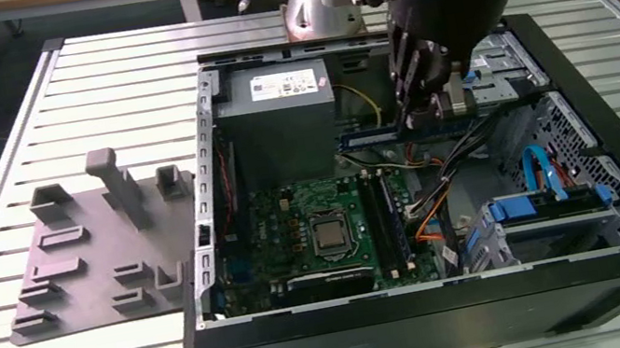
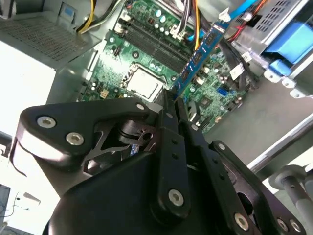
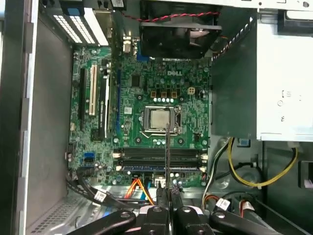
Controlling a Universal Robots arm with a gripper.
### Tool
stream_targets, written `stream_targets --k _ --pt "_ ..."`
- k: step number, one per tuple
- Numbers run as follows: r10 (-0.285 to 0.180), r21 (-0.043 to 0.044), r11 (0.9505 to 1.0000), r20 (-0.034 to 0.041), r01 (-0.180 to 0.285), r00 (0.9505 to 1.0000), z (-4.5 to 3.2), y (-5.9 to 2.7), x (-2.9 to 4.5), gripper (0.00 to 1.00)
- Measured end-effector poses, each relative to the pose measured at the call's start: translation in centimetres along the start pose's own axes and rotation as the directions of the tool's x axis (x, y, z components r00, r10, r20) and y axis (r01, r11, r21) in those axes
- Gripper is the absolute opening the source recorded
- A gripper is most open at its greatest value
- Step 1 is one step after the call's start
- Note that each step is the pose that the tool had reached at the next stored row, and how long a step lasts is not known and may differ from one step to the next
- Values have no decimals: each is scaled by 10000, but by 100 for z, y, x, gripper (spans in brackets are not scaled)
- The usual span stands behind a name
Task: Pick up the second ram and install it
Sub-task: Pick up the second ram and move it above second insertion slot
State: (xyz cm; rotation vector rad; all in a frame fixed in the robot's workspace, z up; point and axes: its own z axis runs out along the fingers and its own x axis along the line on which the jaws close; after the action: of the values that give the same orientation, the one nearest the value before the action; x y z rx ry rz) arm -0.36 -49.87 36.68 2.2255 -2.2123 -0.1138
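Note:
The second ram (image 1: 389,133) is a long, narrow blue stick, and my gripper (image 1: 432,111) is shut on the middle of it. It hangs inside the open computer case, above the green motherboard (image 1: 293,224). In the second wrist view the ram (image 2: 203,49) juts out from the gripper (image 2: 173,105) over the board. In the first wrist view the ram (image 3: 167,152) is seen edge-on, rising from the gripper (image 3: 167,198) across the memory slots (image 3: 146,159). The long dark memory slots (image 1: 387,218) lie beside the square silver chip (image 1: 329,232), below the stick.
The black case wall (image 1: 434,309) rings the board. A power supply (image 1: 271,95) fills the far corner, and a blue drive cage (image 1: 541,201) with cables sits at the exterior view's right. A grey tray with upright posts (image 1: 97,257) lies on the slatted table outside the case.

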Motion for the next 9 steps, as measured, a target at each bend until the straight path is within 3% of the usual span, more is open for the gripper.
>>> stream_targets --k 4,9 --pt "3 1 10000 0 -3 10000 68 159 -16 11" --pt "49 2 10000 -26 -49 10000 165 267 -23 11"
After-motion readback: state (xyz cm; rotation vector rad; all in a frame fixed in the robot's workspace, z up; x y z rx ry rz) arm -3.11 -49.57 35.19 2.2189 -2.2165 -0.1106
